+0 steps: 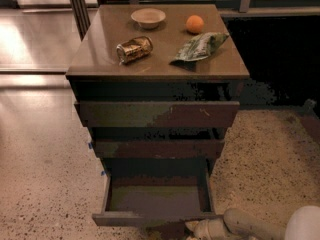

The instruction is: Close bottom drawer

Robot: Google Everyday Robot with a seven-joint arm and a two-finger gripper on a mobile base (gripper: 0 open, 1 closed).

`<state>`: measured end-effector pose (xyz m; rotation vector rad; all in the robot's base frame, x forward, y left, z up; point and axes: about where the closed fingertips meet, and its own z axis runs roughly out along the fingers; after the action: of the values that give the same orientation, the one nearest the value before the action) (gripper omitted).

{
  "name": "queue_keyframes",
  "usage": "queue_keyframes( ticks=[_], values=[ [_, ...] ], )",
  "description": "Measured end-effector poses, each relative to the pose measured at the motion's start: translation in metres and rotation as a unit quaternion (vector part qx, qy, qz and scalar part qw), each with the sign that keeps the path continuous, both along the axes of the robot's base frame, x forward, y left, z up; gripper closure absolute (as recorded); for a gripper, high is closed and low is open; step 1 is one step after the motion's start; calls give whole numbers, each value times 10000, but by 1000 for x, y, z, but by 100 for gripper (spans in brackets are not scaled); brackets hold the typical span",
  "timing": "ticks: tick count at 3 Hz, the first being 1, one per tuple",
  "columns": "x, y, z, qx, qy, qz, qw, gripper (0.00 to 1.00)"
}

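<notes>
Sitting at the near-right front of the open, shallow grey-brown bottom drawer (155, 200), the pale gripper (201, 229) looks placed to push. I cannot tell its grip (hidden low).

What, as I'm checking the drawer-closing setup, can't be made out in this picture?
- Camera view: the gripper, low by the front right corner of the bottom drawer, is partly cut off by the picture's bottom edge. Whether it touches the drawer cannot be told.
- Camera view: the drawer's front face is partly hidden by the gripper at its right end.
- Camera view: the label on the can is too blurred to read.
</notes>
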<state>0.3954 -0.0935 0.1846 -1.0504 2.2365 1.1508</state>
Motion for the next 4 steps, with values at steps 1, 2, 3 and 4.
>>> queue_keyframes(
  ticks=[1,2,3,4],
  values=[
    [33,-8,12,-383,-537,-127,9977,0],
    [24,2,29,-926,-829,-25,9922,0],
    [-5,17,26,-1084,-757,-45,9912,0],
    [-5,17,26,-1085,-751,-42,9912,0]
  ],
)
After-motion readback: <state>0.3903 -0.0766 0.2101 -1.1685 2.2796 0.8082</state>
